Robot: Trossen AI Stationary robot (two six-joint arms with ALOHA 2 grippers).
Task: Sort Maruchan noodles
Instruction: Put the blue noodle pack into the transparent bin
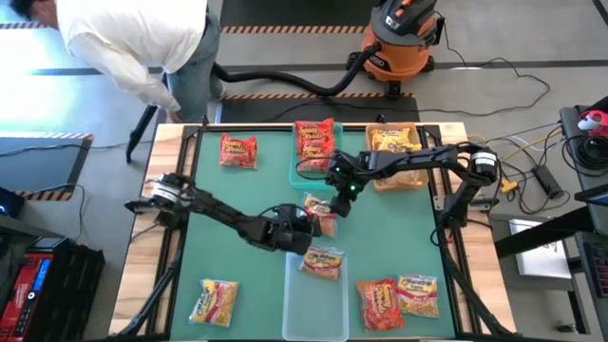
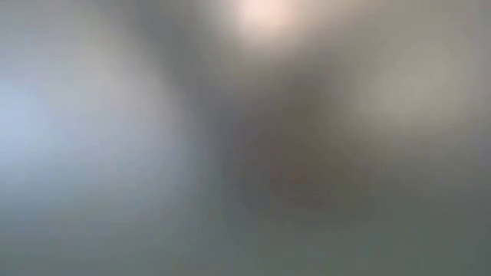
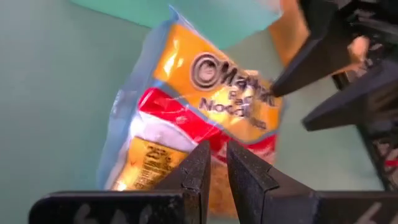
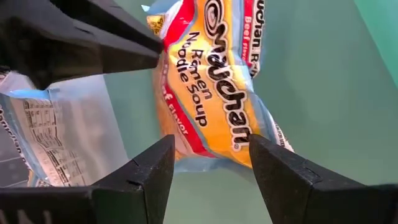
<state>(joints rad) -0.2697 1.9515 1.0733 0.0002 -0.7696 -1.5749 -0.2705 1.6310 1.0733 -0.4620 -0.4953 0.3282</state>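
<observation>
On the left of the green table mat (image 1: 237, 199), a yellow Maruchan packet (image 1: 215, 301) lies near the front edge and a red packet (image 1: 238, 150) lies near the back, both loose and flat. The left gripper (image 1: 302, 224) reaches to mid-table, its fingers pressed together and pinching a yellow-and-red ramen packet (image 3: 199, 112), which hangs or tilts from that pinch. In the left wrist view the wrapper's lower middle is what sits under the fingertips.

Just right of it, the right gripper (image 4: 208, 168) stands with its fingers spread on either side of the same packet, "Ramen Noodle Soup" print facing it; I cannot tell whether the pads touch the wrapper. Another packet (image 1: 324, 260) lies on the back rim of the clear bin (image 1: 314, 304) at the front. Behind the grippers, the teal bin (image 1: 294, 171) holds red packets and the tan bin (image 1: 397, 180) holds yellow ones. Two more packets (image 1: 399, 296) lie front right.

These packets look light, with a brittle noodle block inside a slick, crinkly film. Squeezing across the block risks cracking it or letting the film slide. The flat sealed ends likely give the surest hold, though the packet will swing from them. The low view shows nothing usable.
</observation>
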